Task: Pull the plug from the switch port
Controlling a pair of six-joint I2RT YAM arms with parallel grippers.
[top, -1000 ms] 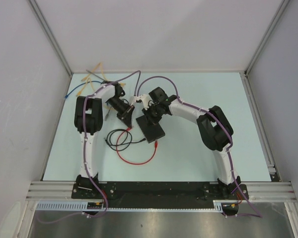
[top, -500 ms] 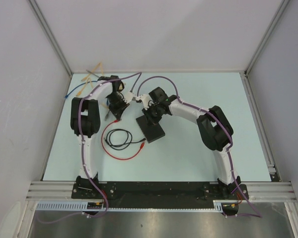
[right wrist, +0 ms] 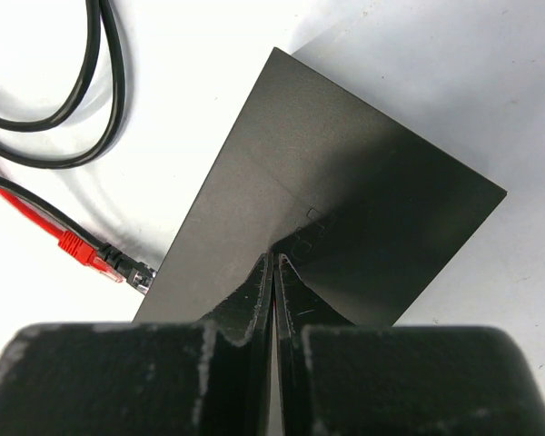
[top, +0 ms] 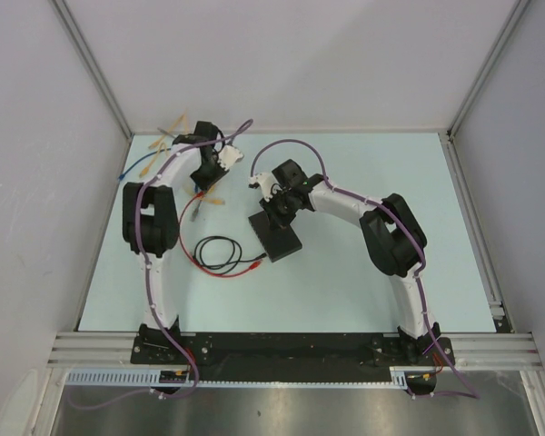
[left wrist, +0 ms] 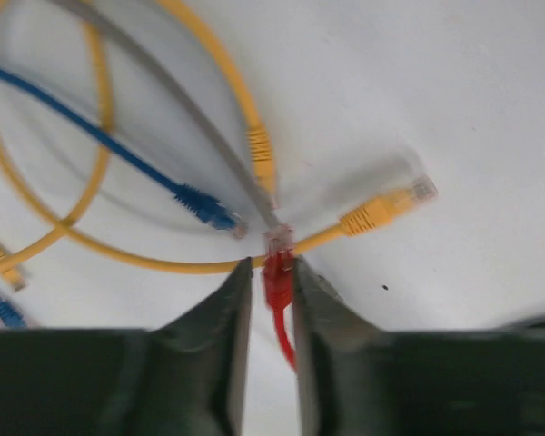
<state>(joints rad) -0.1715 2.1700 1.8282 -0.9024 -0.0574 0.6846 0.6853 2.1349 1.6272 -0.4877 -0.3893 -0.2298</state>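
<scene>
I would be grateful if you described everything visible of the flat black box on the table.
The flat matte-black rectangular box looks like plastic, with a faint line across its top and an embossed mark. It lies flat on the pale table, skewed to its edges. The shut right hand rests its fingertips on the top. A red plug lies beside one edge; whether it is inserted is unclear.

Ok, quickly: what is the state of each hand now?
Left hand: red plug between its fingers; grip cannot be told.
Right hand: closed, empty, over the black box.
</scene>
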